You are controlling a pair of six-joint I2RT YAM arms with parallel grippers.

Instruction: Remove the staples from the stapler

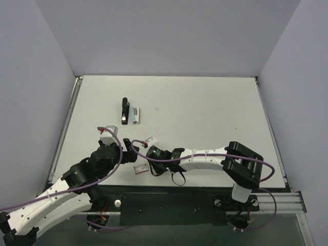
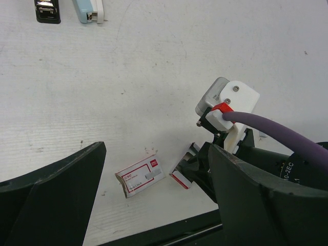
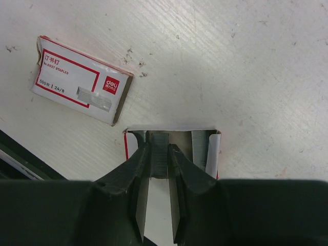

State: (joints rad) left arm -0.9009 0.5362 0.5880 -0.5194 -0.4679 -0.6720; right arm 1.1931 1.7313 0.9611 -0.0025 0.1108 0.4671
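The black stapler lies at the far middle-left of the table, its silvery tip towards me; its end also shows in the left wrist view. Both grippers are far from it, near the front edge. My right gripper is shut on a grey strip of staples inside an open red-and-white staple tray. In the top view the right gripper sits beside the staple box. My left gripper is open and empty, hovering over the table.
A light blue stapler lies right next to the black one, also in the left wrist view. The staple box sleeve lies beside the tray, near the table's front edge. A second strip lies in the tray.
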